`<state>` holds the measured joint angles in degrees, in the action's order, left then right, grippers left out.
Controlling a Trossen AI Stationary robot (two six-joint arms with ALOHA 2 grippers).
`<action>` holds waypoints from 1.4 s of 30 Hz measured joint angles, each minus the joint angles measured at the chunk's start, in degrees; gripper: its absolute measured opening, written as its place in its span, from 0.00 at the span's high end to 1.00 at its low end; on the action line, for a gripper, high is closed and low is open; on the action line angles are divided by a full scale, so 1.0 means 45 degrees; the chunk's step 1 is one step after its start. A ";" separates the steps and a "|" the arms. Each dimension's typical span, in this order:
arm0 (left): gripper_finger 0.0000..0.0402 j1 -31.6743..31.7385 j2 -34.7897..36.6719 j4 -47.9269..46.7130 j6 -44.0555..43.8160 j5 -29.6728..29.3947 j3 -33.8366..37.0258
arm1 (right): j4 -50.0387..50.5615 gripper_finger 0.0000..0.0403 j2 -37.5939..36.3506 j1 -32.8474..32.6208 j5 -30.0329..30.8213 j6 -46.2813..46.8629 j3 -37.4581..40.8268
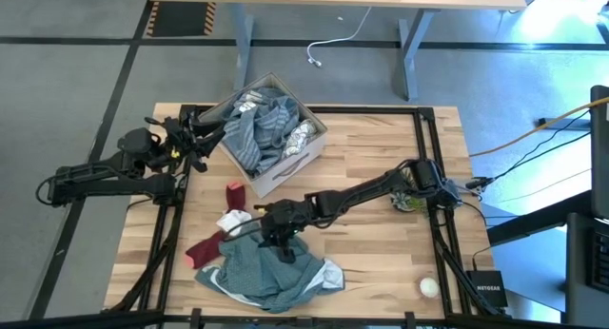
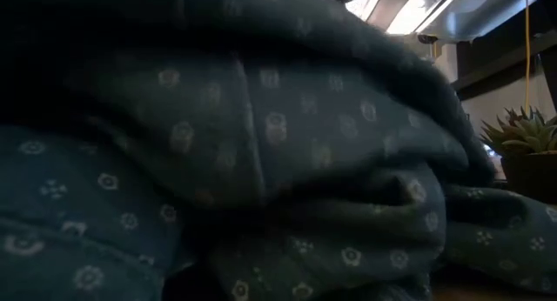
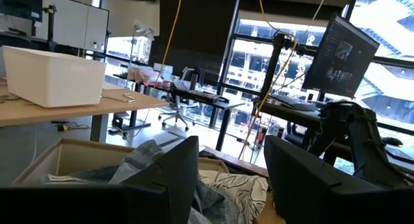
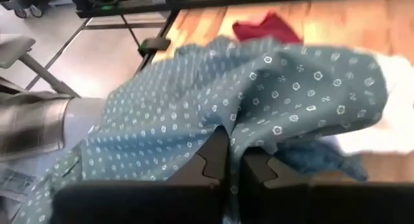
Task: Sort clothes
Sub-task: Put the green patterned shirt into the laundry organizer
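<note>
Box (image 1: pixel 309 150) full of clothes | ball (image 1: pixel 429 287) near table corner | teal garment (image 2: pixel 261 179) blocks low view

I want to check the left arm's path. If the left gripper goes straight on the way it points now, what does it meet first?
Probably nothing close by: the left gripper, open, points about level, out over the cardboard box and its clothes, though depth is unclear.

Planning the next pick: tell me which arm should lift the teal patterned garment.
Right. Its claw is already down on the teal patterned garment, fingers pinched on the fabric. The left claw waits open beside the cardboard box, away from that pile.
</note>
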<state>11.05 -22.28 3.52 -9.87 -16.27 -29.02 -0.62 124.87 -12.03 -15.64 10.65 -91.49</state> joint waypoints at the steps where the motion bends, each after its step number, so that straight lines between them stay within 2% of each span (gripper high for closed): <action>1: 0.57 0.0000 0.0005 0.0007 -0.0037 0.0000 0.0000 | 0.0031 0.95 -0.0002 0.0002 0.0005 -0.0140 -0.0128; 6: 0.57 0.0000 0.0000 0.0007 -0.0049 0.0000 0.0000 | 0.0799 0.98 -0.0545 0.0010 0.0171 -0.1324 -0.0907; 16: 0.57 0.0000 0.0000 -0.0346 -0.0045 0.0000 0.0005 | 0.1900 0.98 -0.3179 0.0100 0.3723 -0.3192 -0.1723; 22: 0.57 0.0000 0.0005 -0.0308 -0.0049 0.0000 0.0010 | 0.1910 0.99 -0.4344 0.0477 0.4896 -0.4591 -0.2554; 26: 0.57 0.0000 0.0005 -0.0309 -0.0044 0.0000 0.0005 | 0.1866 0.99 -0.4512 0.0956 0.5573 -0.5664 -0.3901; 31: 0.57 0.0005 0.0003 -0.0352 -0.0045 0.0000 0.0006 | 0.1271 0.99 -0.4524 0.1782 0.5638 -0.6038 -0.6025; 35: 0.57 0.0005 0.0000 -0.0314 -0.0047 0.0000 0.0008 | -0.0370 0.99 -0.4524 0.2594 0.5654 -0.5936 -0.7416; 39: 0.57 0.0005 0.0004 -0.0299 -0.0044 -0.0001 0.0005 | -0.3003 0.99 -0.4588 0.3432 0.4952 -0.6874 -0.8041; 42: 0.57 0.0005 0.0000 -0.0299 -0.0044 -0.0005 0.0005 | -0.3979 0.99 -0.4602 0.3923 0.4571 -0.7160 -0.8101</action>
<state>11.07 -22.28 2.17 -10.07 -16.29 -28.99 -18.52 104.16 5.62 4.93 -21.57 -127.94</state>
